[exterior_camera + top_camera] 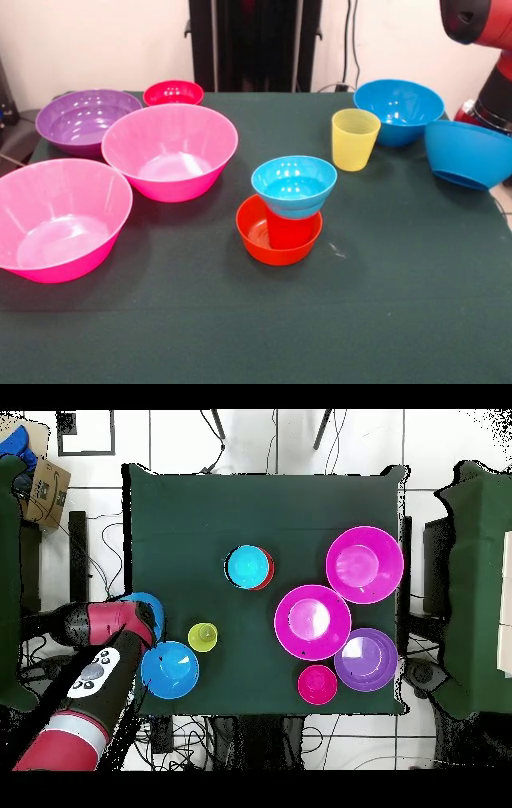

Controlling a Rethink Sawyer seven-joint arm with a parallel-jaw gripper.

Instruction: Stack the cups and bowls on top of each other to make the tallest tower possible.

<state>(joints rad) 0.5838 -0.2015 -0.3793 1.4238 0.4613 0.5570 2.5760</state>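
The tower [286, 210] stands mid-table: a small orange bowl [258, 238], a red cup [290, 232] in it, and a small light-blue bowl [294, 186] on top. It also shows in the overhead view [247, 568]. The yellow cup [354, 138] stands alone. One large blue bowl [398, 110] sits upright behind it. My gripper [146, 620] is at a second large blue bowl [468, 154], which hangs tilted over the table's edge under the arm's end. The arm hides the grip itself.
Two large pink bowls [170, 150] [60, 218], a large purple bowl [84, 120] and a small red bowl [173, 93] stand together on the other side of the table. The robot's pedestal stands behind the table.
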